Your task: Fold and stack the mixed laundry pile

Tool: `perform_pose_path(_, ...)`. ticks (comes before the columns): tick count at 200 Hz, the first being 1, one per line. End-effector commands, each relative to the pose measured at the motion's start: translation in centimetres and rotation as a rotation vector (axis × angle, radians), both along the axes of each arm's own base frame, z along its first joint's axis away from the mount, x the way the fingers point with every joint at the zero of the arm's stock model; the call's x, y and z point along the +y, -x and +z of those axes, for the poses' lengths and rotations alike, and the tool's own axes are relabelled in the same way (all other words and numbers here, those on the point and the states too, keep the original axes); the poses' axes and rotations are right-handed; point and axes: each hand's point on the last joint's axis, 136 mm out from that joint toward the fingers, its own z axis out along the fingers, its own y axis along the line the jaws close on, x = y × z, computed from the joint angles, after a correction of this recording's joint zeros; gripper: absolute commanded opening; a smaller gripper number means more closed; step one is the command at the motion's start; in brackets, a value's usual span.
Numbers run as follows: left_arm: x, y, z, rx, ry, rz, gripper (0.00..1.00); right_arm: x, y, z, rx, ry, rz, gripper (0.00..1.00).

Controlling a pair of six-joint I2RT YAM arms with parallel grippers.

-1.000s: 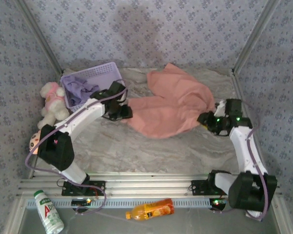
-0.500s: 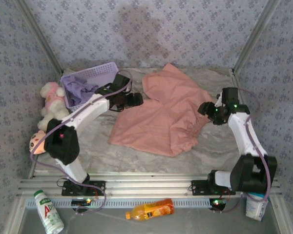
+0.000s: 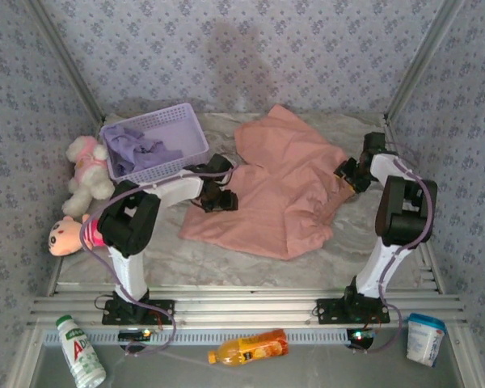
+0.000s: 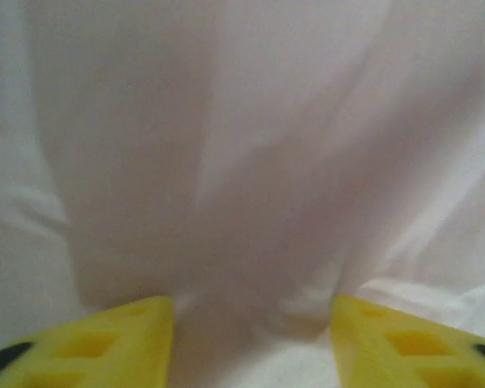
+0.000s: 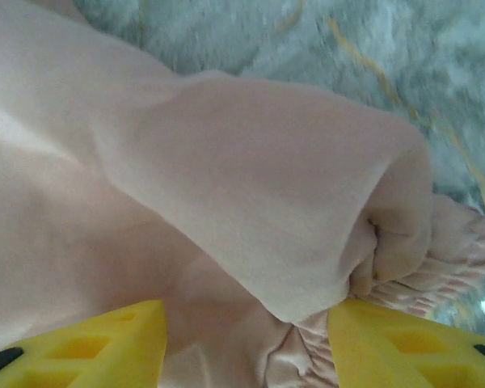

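One salmon-pink garment (image 3: 275, 190) is lying spread from the bench's (image 3: 226, 259) far edge.
You are seeing the left pincer (image 3: 218, 196) and right pincer (image 3: 349, 174) both gaping over its side edges; the lavender T-shirt (image 3: 137, 145) is lying in the basket (image 3: 190, 133), far-left corner.

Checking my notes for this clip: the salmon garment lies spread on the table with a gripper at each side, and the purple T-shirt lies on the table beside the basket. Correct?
Not quite. The top external view shows the purple T-shirt inside the basket, not beside it. The rest holds: the salmon garment lies spread on the table, left gripper and right gripper at its sides.
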Motion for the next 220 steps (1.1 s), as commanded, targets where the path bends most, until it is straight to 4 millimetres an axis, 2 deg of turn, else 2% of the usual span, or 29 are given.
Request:
perform_pose_path(1, -0.1, 4.5, -1.0, 0.092, -0.046, -0.089, 0.42, -1.0, -2.3, -0.9, 0.010, 0.014, -0.037, 0.59)
perform_pose_path(10, -0.2, 5.9, -1.1, 0.120, -0.044, -0.099, 0.38, -1.0, -3.1, -1.3, 0.021, 0.008, -0.029, 0.60)
perform_pose_path(27, -1.4, 8.5, -0.6, 0.177, 0.023, -0.104, 0.39, -0.7, -5.4, -1.6, 0.004, -0.021, 0.002, 0.62)
perform_pose_path(45, -2.8, 9.4, 1.3, 0.195, 0.096, -0.096, 0.51, -0.3, -7.7, -1.1, -0.022, -0.036, 0.062, 0.65)
perform_pose_path(56, -3.0, 8.5, 2.8, 0.165, 0.102, -0.084, 0.58, 0.4, -7.8, -0.4, -0.013, -0.041, 0.128, 0.67)
perform_pose_path(68, -2.7, 6.6, 4.7, 0.108, 0.088, -0.063, 0.67, 0.3, -7.9, 1.2, -0.030, -0.002, 0.165, 0.70)
perform_pose_path(74, -2.7, 5.1, 5.8, 0.076, 0.092, -0.049, 0.72, 0.5, -7.5, 2.1, -0.036, 0.015, 0.182, 0.71)
perform_pose_path(85, -2.4, 2.3, 7.5, 0.027, 0.114, -0.006, 0.73, 0.6, -6.7, 3.7, -0.048, 0.056, 0.203, 0.73)
perform_pose_path(99, -2.0, -1.1, 9.2, -0.024, 0.151, 0.047, 0.73, 0.9, -4.6, 5.4, -0.049, 0.106, 0.232, 0.73)
perform_pose_path(113, -1.2, -4.0, 10.3, -0.080, 0.152, 0.088, 0.74, 1.1, -1.7, 6.4, -0.021, 0.147, 0.247, 0.73)
perform_pose_path(127, -0.1, -5.7, 10.6, -0.094, 0.151, 0.129, 0.77, 1.3, 1.5, 6.9, 0.014, 0.155, 0.237, 0.76)
perform_pose_path(138, 0.9, -6.3, 10.5, -0.092, 0.149, 0.158, 0.86, 1.5, 3.9, 7.0, 0.031, 0.154, 0.229, 0.79)
perform_pose_path(164, 2.4, -5.9, 9.6, -0.079, 0.130, 0.168, 0.93, 2.7, 9.2, 6.0, 0.085, 0.129, 0.213, 0.90)
perform_pose_path(168, 2.5, -5.7, 9.4, -0.076, 0.128, 0.169, 0.93, 3.0, 10.8, 4.9, 0.126, 0.123, 0.218, 0.91)
perform_pose_path(199, 2.2, -4.2, 7.9, -0.042, 0.165, 0.182, 0.93, 4.4, 16.8, 2.9, 0.230, 0.168, 0.196, 0.87)
perform_pose_path(220, 2.4, -1.8, 7.3, -0.036, 0.132, 0.131, 0.91, 4.9, 19.2, 1.7, 0.239, 0.106, 0.115, 0.82)
